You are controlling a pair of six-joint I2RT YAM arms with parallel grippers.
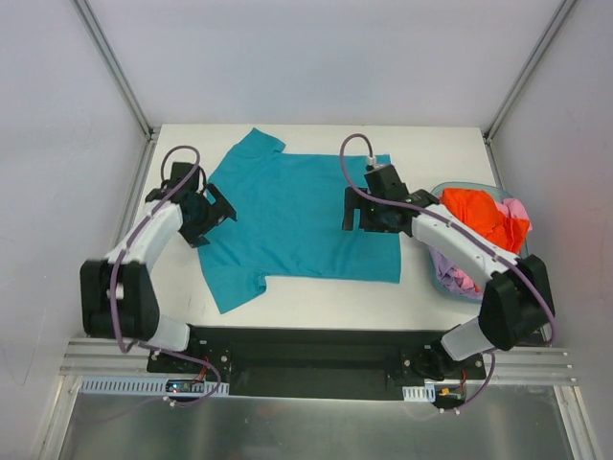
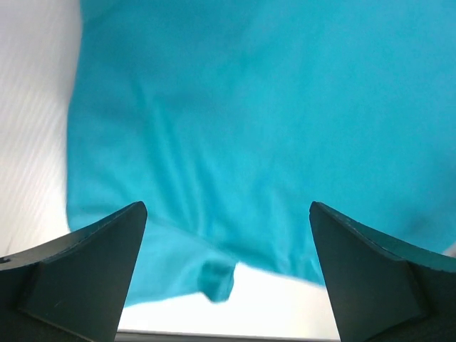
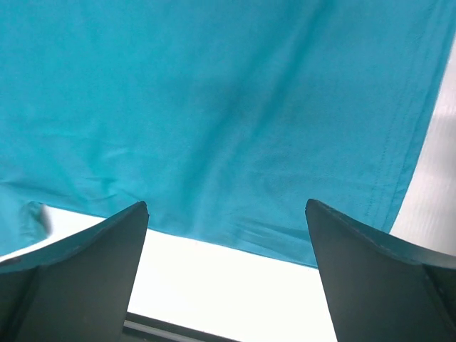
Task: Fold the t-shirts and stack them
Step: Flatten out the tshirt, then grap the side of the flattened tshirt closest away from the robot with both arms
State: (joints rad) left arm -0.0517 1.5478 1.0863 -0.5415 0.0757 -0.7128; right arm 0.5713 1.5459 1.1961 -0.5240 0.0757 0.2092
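A teal t-shirt lies spread flat on the white table, collar end to the left, hem to the right. My left gripper hovers open over its left edge between the two sleeves; the left wrist view shows the shirt under the open jaws, with a sleeve edge near the table's front. My right gripper hovers open over the shirt's right part; the right wrist view shows the shirt's lower edge and hem. Neither gripper holds anything.
A blue basket at the right edge of the table holds an orange t-shirt and a pink one. White walls enclose the table on three sides. Bare table shows behind and right of the shirt.
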